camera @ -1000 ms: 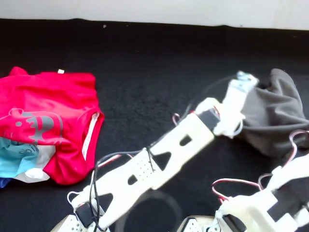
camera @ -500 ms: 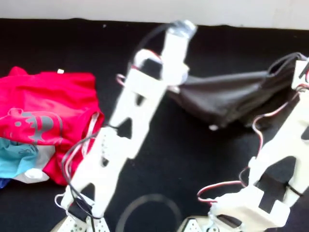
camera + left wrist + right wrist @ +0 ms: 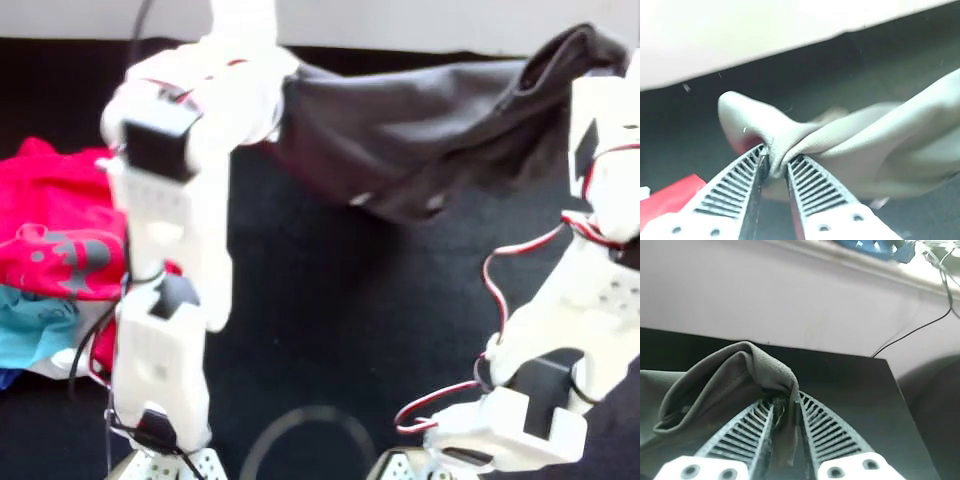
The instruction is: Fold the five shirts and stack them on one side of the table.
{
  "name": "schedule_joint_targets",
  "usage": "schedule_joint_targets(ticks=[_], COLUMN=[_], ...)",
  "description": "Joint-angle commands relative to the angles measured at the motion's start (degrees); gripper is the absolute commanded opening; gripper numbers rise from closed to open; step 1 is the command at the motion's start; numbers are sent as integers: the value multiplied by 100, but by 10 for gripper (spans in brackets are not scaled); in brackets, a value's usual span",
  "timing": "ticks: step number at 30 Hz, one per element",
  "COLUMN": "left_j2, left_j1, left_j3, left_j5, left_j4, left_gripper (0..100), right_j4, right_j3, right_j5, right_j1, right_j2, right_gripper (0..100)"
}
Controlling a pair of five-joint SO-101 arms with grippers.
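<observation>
A dark grey shirt [image 3: 420, 130] hangs stretched in the air between both arms, high above the black table [image 3: 330, 330]. My left gripper [image 3: 776, 167] is shut on one bunched edge of the grey shirt [image 3: 850, 145]; in the high view it holds the shirt's left end [image 3: 275, 100]. My right gripper [image 3: 785, 412] is shut on the other bunched edge of the grey shirt [image 3: 735, 375], at the upper right in the high view [image 3: 590, 60]. A red shirt [image 3: 60, 230] lies on top of a pile at the table's left side.
Under the red shirt, a light blue shirt [image 3: 35, 325] and a white one [image 3: 50, 365] stick out of the pile. A pale wall [image 3: 790, 305] runs behind the table's far edge. Red and white cables [image 3: 500, 300] loop beside the right arm.
Both arms have lifted the grey shirt off the table's right side and spread it. The left arm swung up and leftward, now standing over the red pile; the right arm rose too.
</observation>
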Motion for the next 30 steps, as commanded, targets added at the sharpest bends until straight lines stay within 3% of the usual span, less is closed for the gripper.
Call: schedule_joint_targets(ticks=[1, 8, 12, 16, 23, 27, 30], left_j2=[-409, -382, -391, -391, -462, -462, -462], left_j1=[-4, 66, 180, 215, -127, -426, -321], left_j3=[611, 3934, 5982, 7152, 7046, 6229, 5446], left_j5=[-35, -44, -44, -18, -9, 0, -26], left_j4=[35, -193, -1187, -2145, -2462, -2215, -1257], left_gripper=[8, 8, 8, 19, 224, 224, 224], right_j4=[31, -286, -1095, -1938, -2791, -3081, -3143], right_j3=[673, 2774, 4488, 5815, 6352, 6404, 6413], right_j5=[-62, -62, -62, -70, -923, -1099, -1116], right_j1=[-48, -110, -101, -48, 435, 637, 681], right_j2=[-31, -22, -40, -75, -84, -374, -664], right_gripper=[7, 7, 7, 6, 6, 6, 6])
